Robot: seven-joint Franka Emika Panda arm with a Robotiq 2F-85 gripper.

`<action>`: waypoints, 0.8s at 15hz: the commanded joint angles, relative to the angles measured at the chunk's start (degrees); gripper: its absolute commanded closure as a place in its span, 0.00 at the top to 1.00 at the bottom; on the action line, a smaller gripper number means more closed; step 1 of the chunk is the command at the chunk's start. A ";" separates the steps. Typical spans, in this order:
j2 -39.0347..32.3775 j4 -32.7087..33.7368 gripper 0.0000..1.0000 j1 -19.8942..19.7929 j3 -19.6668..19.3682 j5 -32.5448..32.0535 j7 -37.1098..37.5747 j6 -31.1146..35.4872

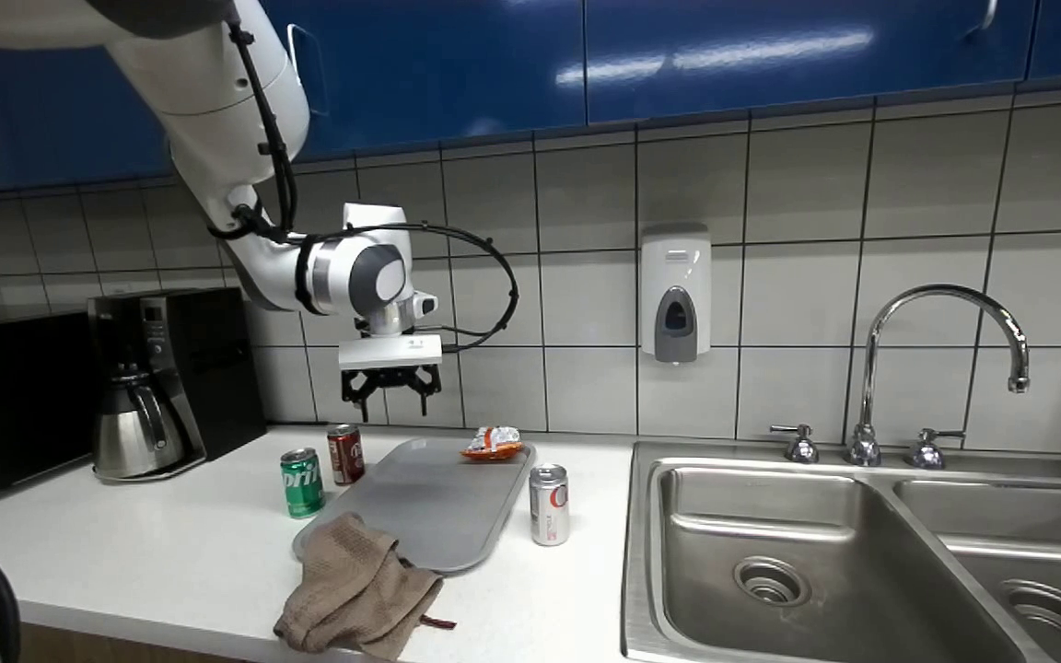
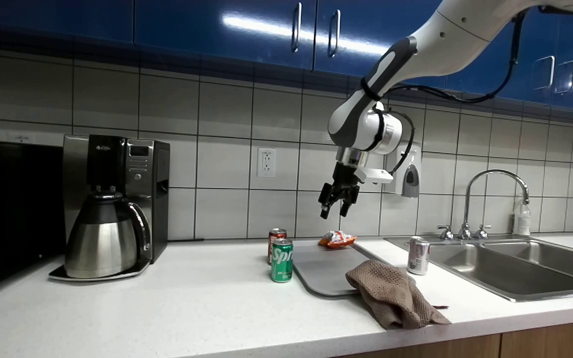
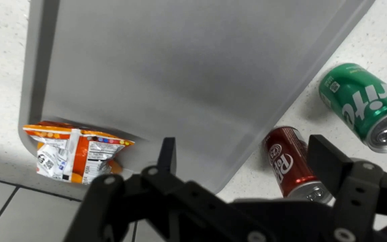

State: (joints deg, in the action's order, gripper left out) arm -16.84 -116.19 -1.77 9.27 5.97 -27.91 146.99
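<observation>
My gripper (image 1: 394, 410) is open and empty, pointing down above the far part of the grey tray (image 1: 438, 502); it also shows in an exterior view (image 2: 334, 214) and in the wrist view (image 3: 244, 144). It touches nothing. A red Dr Pepper can (image 3: 287, 159) and a green Sprite can (image 3: 358, 101) stand upright beside the tray; the green can partly hides the red one in an exterior view (image 2: 276, 234). An orange and white snack packet (image 3: 76, 153) lies in the tray's far corner. A silver can (image 1: 549, 506) stands on the tray's other side, outside the wrist view.
A brown cloth (image 1: 355, 589) lies over the tray's near edge and the counter. A steel double sink (image 1: 646, 552) with a tall faucet (image 1: 871, 368) adjoins. A coffee maker (image 2: 112, 199) stands by the wall. A soap dispenser (image 1: 675, 295) and blue cabinets (image 1: 457, 74) are above.
</observation>
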 commanded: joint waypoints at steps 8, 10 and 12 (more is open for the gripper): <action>4.39 -4.35 1.00 2.05 -7.91 -14.83 14.22 -6.05; 4.70 -4.47 1.00 2.16 -8.31 -15.00 16.69 -6.99; 5.17 -4.96 1.00 2.23 -8.29 -14.20 18.33 -7.86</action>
State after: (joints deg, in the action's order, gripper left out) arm -14.47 -119.30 -0.54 1.71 -7.22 -13.79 141.72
